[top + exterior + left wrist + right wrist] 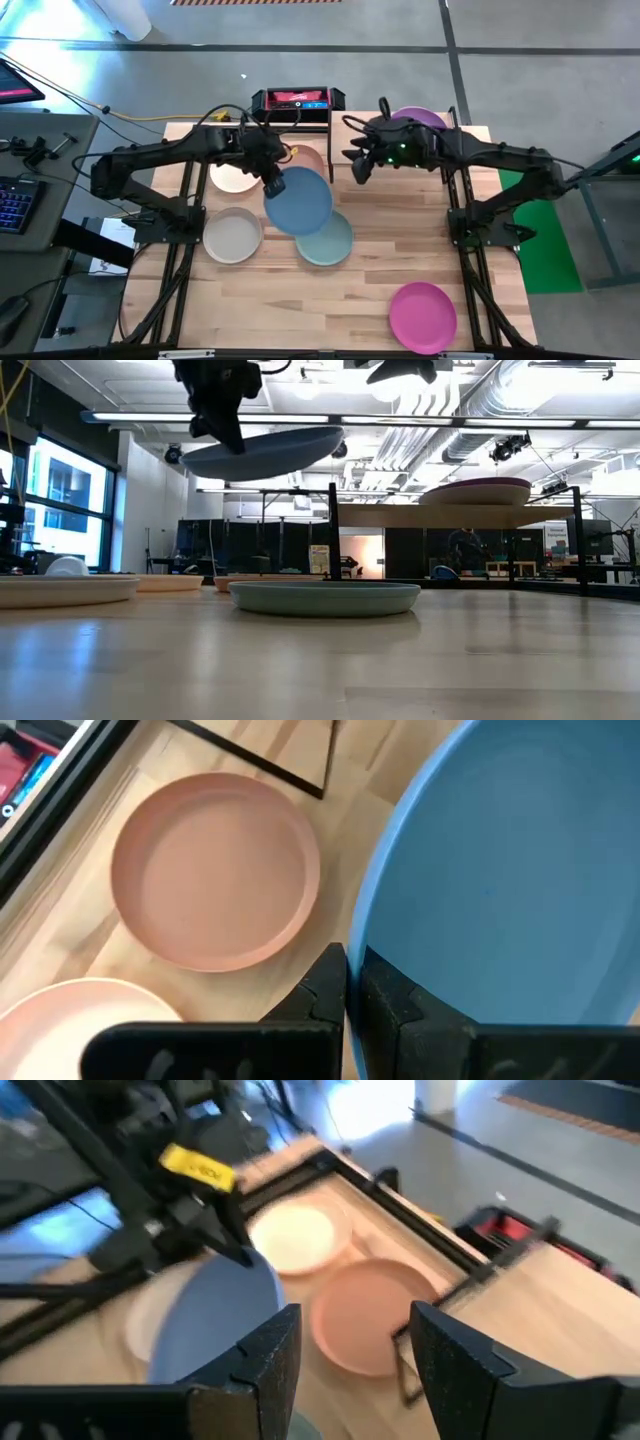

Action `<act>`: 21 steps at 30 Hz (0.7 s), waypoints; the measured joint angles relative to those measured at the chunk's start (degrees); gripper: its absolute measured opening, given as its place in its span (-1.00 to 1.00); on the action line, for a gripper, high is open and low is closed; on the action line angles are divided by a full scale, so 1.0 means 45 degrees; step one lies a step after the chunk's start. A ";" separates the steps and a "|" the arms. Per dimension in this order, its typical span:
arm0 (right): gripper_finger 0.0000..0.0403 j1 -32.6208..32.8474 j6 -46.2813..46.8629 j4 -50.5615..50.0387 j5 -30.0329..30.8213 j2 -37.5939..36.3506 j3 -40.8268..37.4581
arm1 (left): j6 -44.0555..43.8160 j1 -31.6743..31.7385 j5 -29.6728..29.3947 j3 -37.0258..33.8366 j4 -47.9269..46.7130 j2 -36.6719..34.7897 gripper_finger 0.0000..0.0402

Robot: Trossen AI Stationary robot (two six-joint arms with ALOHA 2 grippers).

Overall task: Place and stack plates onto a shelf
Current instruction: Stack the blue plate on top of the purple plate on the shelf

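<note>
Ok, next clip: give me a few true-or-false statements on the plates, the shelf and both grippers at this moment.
1. The left gripper is shut on the rim of the blue plate, which hangs above the table. True.
2. The right gripper is shut on the purple plate. False: it is open and empty; the purple plate lies on the shelf.
3. The teal-green plate rests on the table. True.
4. The magenta plate is on the shelf. False: it lies on the table's near edge.

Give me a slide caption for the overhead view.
Left gripper lifts blue plate above teal plate; right gripper open near shelf.
</note>
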 joint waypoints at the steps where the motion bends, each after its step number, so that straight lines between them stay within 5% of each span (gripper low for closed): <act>1: -0.16 0.0018 0.0025 -0.0455 0.0123 0.0219 0.0313 | -0.0071 0.0044 -0.0002 0.0000 -0.0007 0.0008 -1.00; 21: -0.16 0.0845 0.0624 -0.4696 -0.0501 0.5041 0.4526 | -0.0853 0.0005 -0.0286 0.0000 0.0229 -0.0002 -1.00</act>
